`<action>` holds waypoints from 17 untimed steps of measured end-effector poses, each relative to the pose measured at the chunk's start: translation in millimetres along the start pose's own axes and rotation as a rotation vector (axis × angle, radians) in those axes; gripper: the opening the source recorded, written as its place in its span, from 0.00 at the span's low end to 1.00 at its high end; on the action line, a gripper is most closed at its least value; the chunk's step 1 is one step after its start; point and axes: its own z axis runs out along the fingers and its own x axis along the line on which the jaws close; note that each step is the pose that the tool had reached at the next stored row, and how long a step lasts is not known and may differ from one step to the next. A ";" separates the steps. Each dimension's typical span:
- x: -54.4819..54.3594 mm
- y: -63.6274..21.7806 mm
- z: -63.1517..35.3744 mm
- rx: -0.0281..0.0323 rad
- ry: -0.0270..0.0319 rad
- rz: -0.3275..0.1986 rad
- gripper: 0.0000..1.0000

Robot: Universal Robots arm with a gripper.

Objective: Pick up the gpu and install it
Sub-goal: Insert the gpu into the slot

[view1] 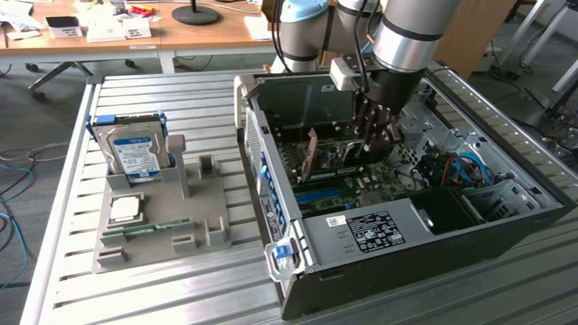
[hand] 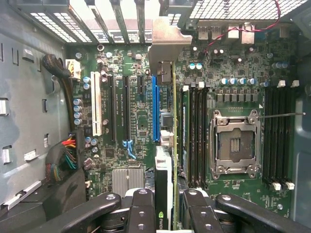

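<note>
Dark, thin gpu card (hand: 165,170) stands on edge, pinched by the black gripper (hand: 170,206), its long axis parallel to the blue motherboard slot (hand: 155,107) just beside it.

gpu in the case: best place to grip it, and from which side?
Grip the gpu by its upper long edge, coming straight down from above and pinching its two flat faces. It stands on edge, thin, lower edge toward the motherboard, metal bracket at one end. The end effector grips it this way.
</note>
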 end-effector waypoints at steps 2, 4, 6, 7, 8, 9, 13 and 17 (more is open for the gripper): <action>0.1 1.4 0.0 0.0000 0.0000 0.000 0.27; 0.1 2.6 0.0 0.0000 0.0000 0.000 0.27; 0.1 2.6 0.0 0.0000 0.0001 0.000 0.27; 0.1 2.6 0.0 0.0000 0.0000 0.000 0.27; 0.1 2.6 0.0 0.0000 0.0000 0.000 0.27; 0.1 2.6 0.0 0.0000 0.0001 0.000 0.27; 0.1 3.4 -0.1 0.0000 0.0000 0.000 0.27; 0.1 4.0 0.0 0.0000 0.0000 0.000 0.27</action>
